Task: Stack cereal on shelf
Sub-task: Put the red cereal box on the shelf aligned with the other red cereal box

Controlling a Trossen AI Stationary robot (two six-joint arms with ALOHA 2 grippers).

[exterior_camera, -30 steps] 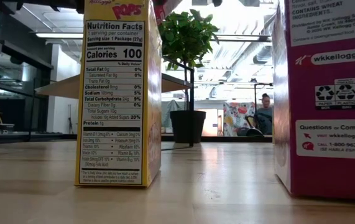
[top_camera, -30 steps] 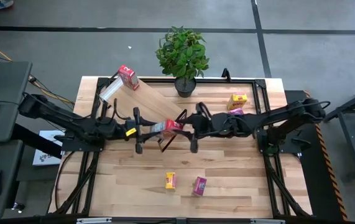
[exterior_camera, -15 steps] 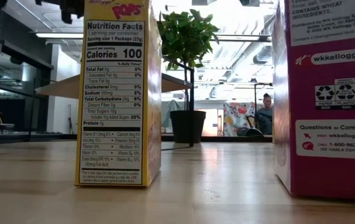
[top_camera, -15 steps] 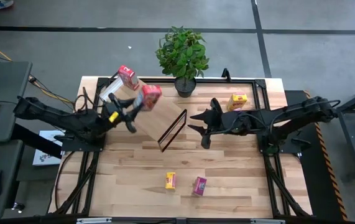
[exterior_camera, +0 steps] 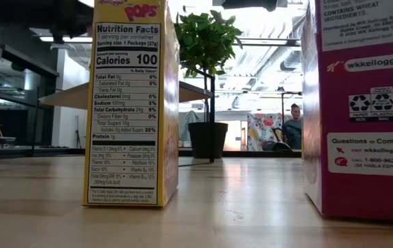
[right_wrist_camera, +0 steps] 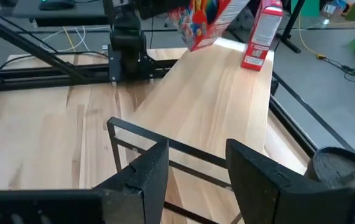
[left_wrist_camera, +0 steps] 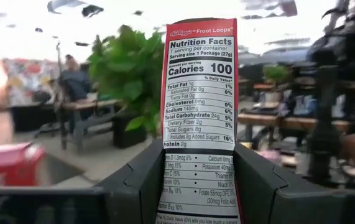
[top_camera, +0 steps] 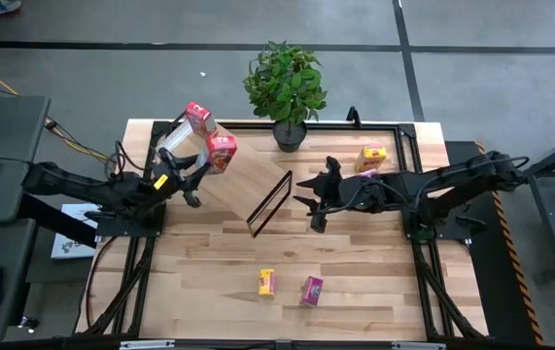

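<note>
The shelf (top_camera: 248, 170) is a slanted light-wood board on a black wire frame (right_wrist_camera: 165, 146). One red cereal box (top_camera: 197, 119) stands on the board's far left end (right_wrist_camera: 261, 37). My left gripper (top_camera: 204, 167) is shut on a second red box (top_camera: 222, 153) just above the board near that end. My right gripper (top_camera: 306, 202) hovers open and holds nothing at the shelf's right end, pointing along the board (right_wrist_camera: 199, 168). On the table stand a yellow box (top_camera: 266, 281), a magenta box (top_camera: 312, 289) and another yellow box (top_camera: 371, 154). My left gripper pinches the red box's lower part (left_wrist_camera: 196, 186) between its two fingers (left_wrist_camera: 140, 186), one on each broad face, with the narrow nutrition panel facing the wrist. The fingers come about level from the table's left. The box stands up past them, tilted, clear of the board (right_wrist_camera: 205, 18).
A potted plant (top_camera: 285, 87) stands at the table's far edge behind the shelf. A magenta box (top_camera: 367, 173) lies partly hidden under my right arm. The low view is filled by the yellow box (exterior_camera: 131, 103) and magenta box (exterior_camera: 361, 103). A person (exterior_camera: 294, 124) sits in the room beyond.
My left gripper has carried the red box from the shelf's right end, where both grippers met, toward the table's left and far side, up to the other red box, and has tipped upward. My right gripper has drawn back a little toward the table's right.
</note>
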